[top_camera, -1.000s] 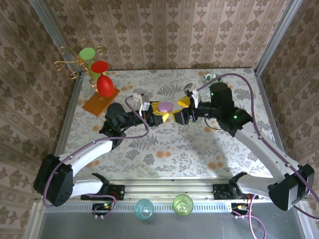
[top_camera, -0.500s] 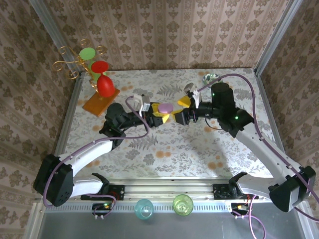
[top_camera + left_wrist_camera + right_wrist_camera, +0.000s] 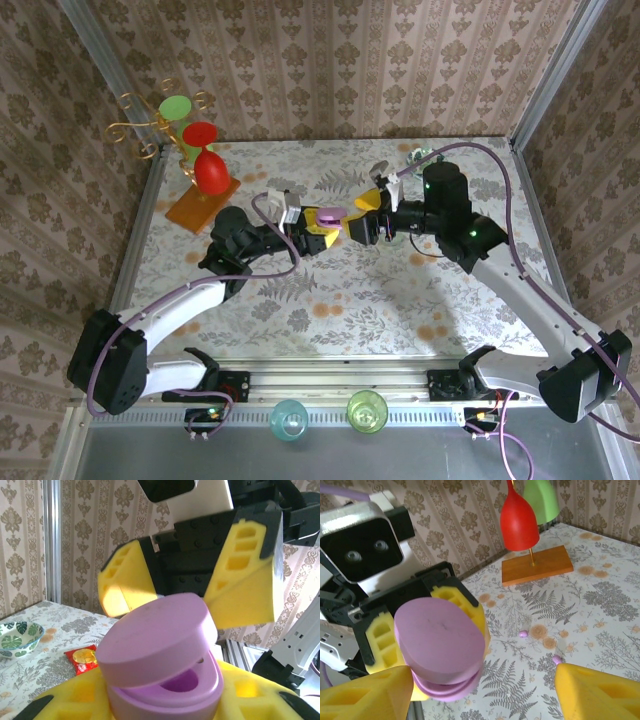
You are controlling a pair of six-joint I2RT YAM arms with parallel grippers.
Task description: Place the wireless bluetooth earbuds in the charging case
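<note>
Top ext: I'm seeing left hand [image 3: 318, 232] gripping lilac charging case [image 3: 330, 214] above tabletop [image 3: 400, 290] centre. Right hand [image 3: 358, 217] is facing it, jaws standing wide apart.
L wrist: lid [image 3: 155, 635] is sitting ajar, tilted, cavity showing.
R wrist: two lilac earbuds [image 3: 523, 634] are lying on tabletop beyond case, apart from it.

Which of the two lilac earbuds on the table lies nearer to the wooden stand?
The upper earbud in the right wrist view, beside an orange flower print. The lower earbud lies farther from the wooden stand, nearer the camera.
</note>
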